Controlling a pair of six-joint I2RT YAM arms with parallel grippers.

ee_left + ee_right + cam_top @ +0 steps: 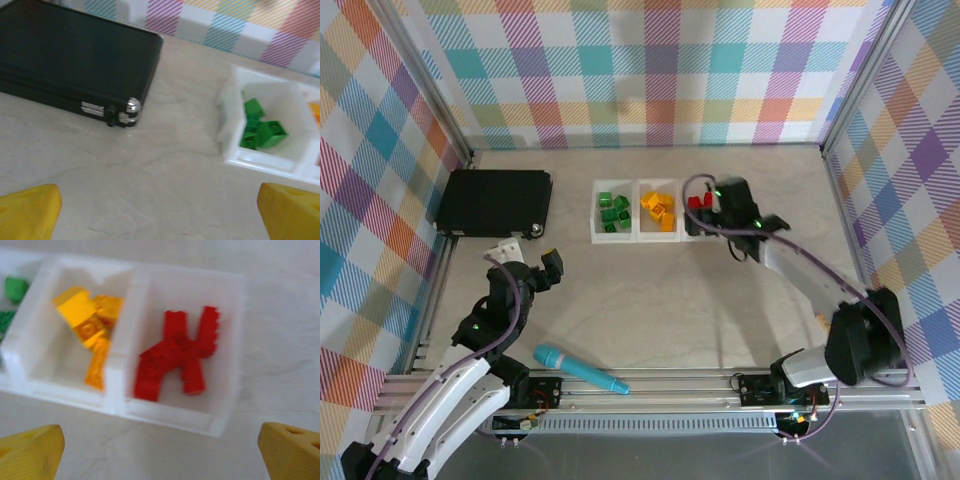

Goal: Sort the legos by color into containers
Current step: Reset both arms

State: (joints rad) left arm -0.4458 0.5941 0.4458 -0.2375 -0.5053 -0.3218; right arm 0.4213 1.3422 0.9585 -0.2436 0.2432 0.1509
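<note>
Right pincer: spread wide, nothing in it, hanging at the red compartment at the 3 o'clock end of the containers; drop spot for reds, I'd guess.
Left pincer: gaping too, empty, moving at 8 o'clock above the counter, probably keeping clear.
Bricks: red legos right tray, yellow/orange legos middle, green legos at the 9 o'clock end.
Progress: every brick I see sits with its colour, looks basically done.
Leftovers: black case 10 o'clock, teal toy microphone 7 o'clock, not my job.

Glossy plastic legos, smooth whitish plastic containers, matt ribbed case
</note>
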